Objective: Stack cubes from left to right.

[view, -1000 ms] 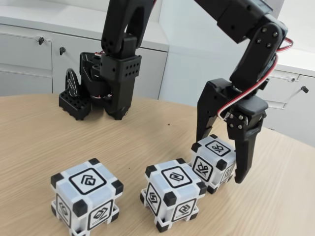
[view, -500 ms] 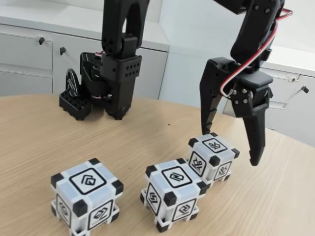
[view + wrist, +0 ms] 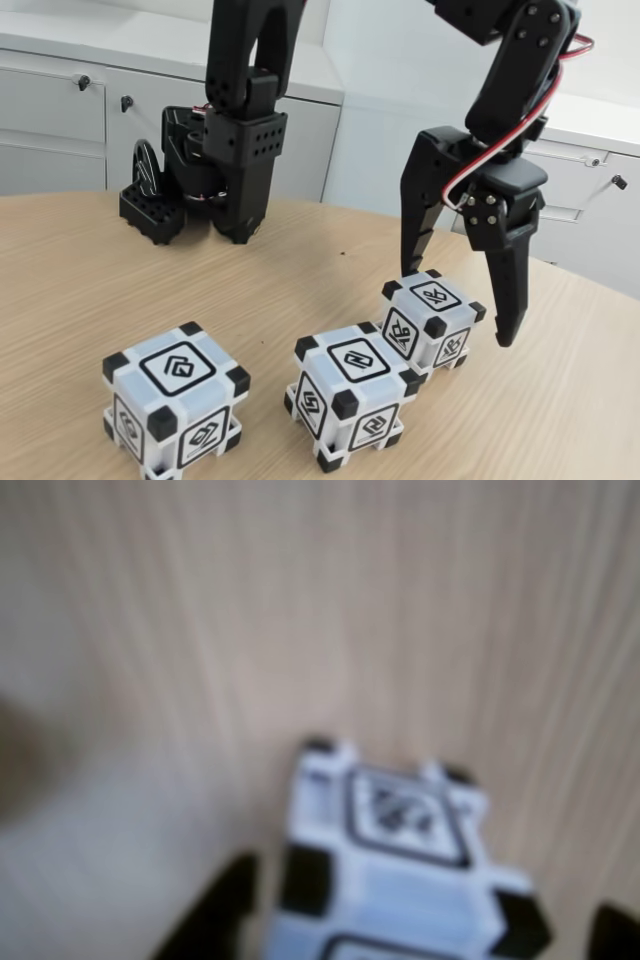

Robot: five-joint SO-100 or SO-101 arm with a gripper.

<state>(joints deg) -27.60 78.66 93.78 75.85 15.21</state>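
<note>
Fixed view, left to right: three alike white plastic cubes with black corner blocks sat on the light wood-grain worktop (image 3: pixel 90 290), none stacked. Left white cube (image 3: pixel 176 406) stood alone near the front edge, well apart from the others. Each face showed a black-framed square glyph; glyphs differed face to face. Middle white cube (image 3: pixel 354 393) sat rotated, one corner toward the camera, its rear corner touching or just beside the right white cube (image 3: pixel 431 319); contact could not be confirmed. Right cube was set further back and looked smaller.

Black two-finger claw (image 3: pixel 460 309) hung tips-down over the right cube, spread wide, holding nothing. One finger was behind the cube's far left side, the other just off its right side, tip above the worktop. Red and white wires ran along the wrist.

Wrist view, blurred: right cube (image 3: pixel 395 880) at bottom centre between dark finger shapes, glyph face up, bare wood grain beyond.

Arm's black base (image 3: pixel 215 170) stood at the back left, white cabinets (image 3: pixel 60 120) behind it.
</note>
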